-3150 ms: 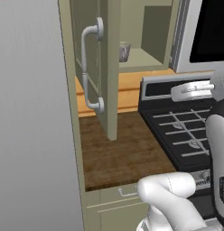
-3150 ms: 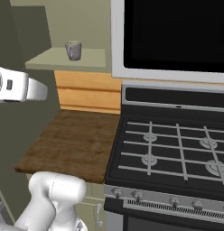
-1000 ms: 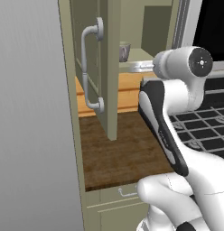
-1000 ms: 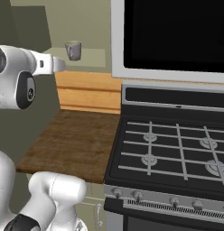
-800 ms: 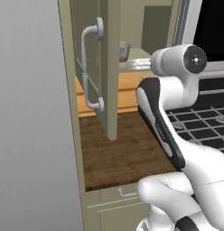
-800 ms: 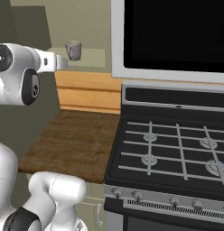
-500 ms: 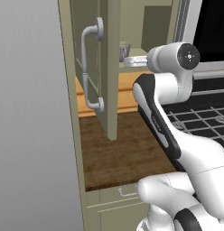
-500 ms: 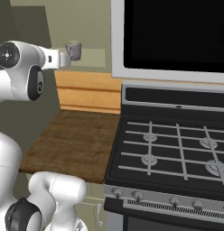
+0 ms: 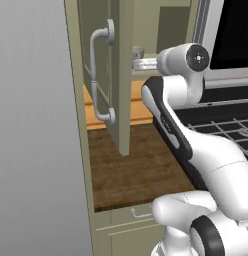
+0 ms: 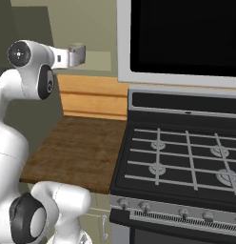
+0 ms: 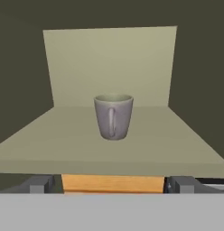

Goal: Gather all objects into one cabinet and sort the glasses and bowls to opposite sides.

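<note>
A grey mug (image 11: 114,116) stands upright on the shelf (image 11: 50,144) of a sage-green wall cabinet, near the middle of the niche. From the left base view the mug (image 9: 138,52) peeks out past the open door (image 9: 121,75) with its curved grey bar handle (image 9: 98,75). My gripper (image 11: 111,185) is open, level with the shelf's front edge and short of the mug, its fingers (image 11: 41,185) spread wide. In the right base view the gripper (image 10: 76,57) partly covers the mug (image 10: 78,47). The other mugs and the bowls are out of view.
A dark wooden counter (image 9: 136,165) lies below the cabinet. A black stove (image 10: 177,157) stands to its right under a dark microwave (image 10: 186,35). A grey wall (image 9: 36,150) closes the left side. The open door hangs left of my arm.
The arm has risen from low over the stove up to the cabinet shelf. In the last second the hand crept closer to the mug.
</note>
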Motion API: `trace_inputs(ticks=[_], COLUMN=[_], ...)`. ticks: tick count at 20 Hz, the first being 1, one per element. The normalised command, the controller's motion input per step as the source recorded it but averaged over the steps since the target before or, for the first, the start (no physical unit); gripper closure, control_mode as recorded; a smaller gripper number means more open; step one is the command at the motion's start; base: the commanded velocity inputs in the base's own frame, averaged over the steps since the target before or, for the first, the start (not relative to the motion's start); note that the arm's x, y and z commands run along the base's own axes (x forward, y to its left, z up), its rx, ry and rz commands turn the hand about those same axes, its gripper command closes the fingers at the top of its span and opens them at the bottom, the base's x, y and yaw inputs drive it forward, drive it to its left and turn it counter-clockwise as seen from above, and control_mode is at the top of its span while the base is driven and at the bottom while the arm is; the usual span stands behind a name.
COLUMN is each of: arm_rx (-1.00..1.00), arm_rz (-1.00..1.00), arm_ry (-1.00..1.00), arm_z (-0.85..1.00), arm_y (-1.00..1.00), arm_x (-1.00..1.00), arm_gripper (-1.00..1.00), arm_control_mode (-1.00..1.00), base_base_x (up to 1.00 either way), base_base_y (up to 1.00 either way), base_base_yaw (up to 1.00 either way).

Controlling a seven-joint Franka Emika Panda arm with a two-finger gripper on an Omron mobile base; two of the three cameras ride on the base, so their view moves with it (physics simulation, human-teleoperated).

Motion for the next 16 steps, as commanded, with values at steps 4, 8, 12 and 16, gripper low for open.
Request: trace_inputs(ticks=[4,8,12,16], arm_rx=[0.00,0.00,0.00,0.00], arm_rz=[0.00,0.00,0.00,0.00], arm_ry=[0.00,0.00,0.00,0.00], arm_z=[0.00,0.00,0.00,0.00], arm_y=[0.00,0.00,0.00,0.01], arm_x=[0.39,0.32,0.29,0.30], arm_gripper=[-1.00,-1.00,-1.00,-1.00], arm_control_mode=[-1.00,-1.00,-1.00,-1.00], base_base_x=[0.00,0.00,0.00,0.00], base_base_y=[0.00,0.00,0.00,0.00], base_base_yaw=[0.00,0.00,0.00,0.00])
